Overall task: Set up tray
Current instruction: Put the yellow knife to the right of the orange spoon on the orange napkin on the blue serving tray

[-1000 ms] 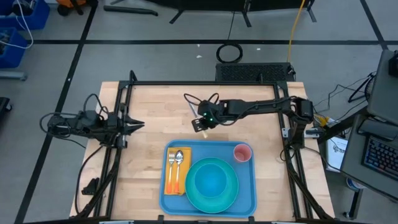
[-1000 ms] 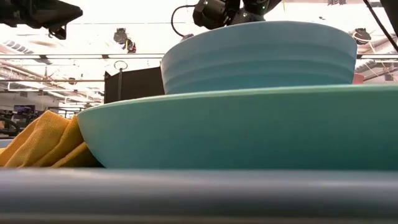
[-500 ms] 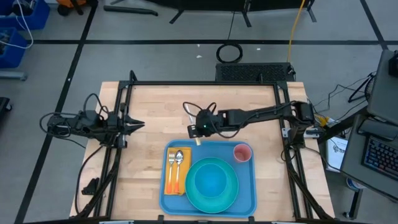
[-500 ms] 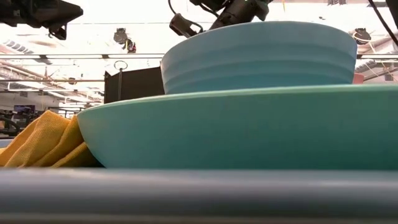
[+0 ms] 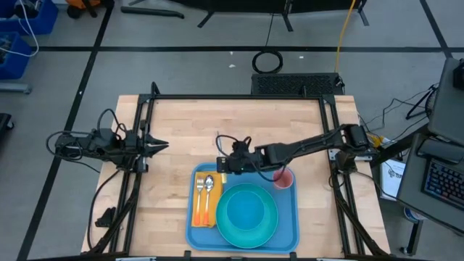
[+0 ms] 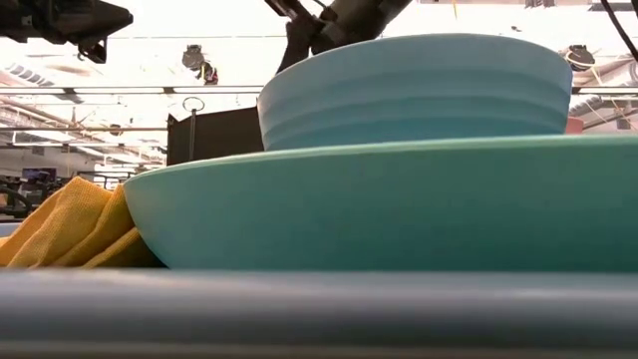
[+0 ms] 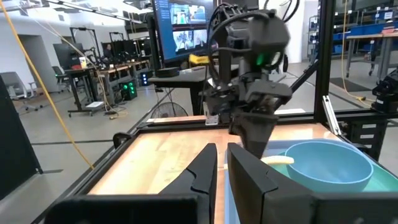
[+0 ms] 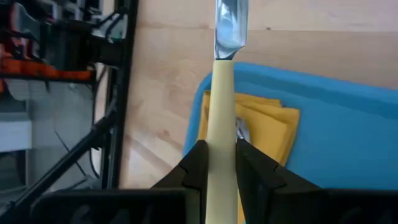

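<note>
The blue tray (image 5: 290,217) lies at the table's near middle. On it are a yellow napkin (image 5: 196,214) with a fork and a spoon (image 5: 204,190), a turquoise bowl on a plate (image 5: 247,215) and a pink cup (image 5: 283,179). My right gripper (image 5: 222,165) hovers over the tray's far left corner, shut on a knife (image 8: 221,112) that has a cream handle and a steel blade (image 8: 231,25). My left gripper (image 5: 162,145) waits shut at the table's left edge, touching nothing. My right gripper pinches the knife's cream handle (image 8: 221,134) between its two fingers. The fingers slant down from the table's right and cross the handle. The blade sticks out past the fingertips toward the table's far side. The knife is lifted clear, above the napkin and the tray's corner.
Bare wood lies on the far side and to the left of the tray (image 8: 348,118). A black frame rail (image 5: 239,97) runs along the far edge, and uprights stand at both sides. In the low view the bowl (image 6: 414,90) and plate (image 6: 379,204) fill the foreground.
My right gripper has swung toward the table's near and left, from above the bare wood to over the tray's far left corner. Its wrist has rolled on the way. The knife has gone along with it in the same hold.
</note>
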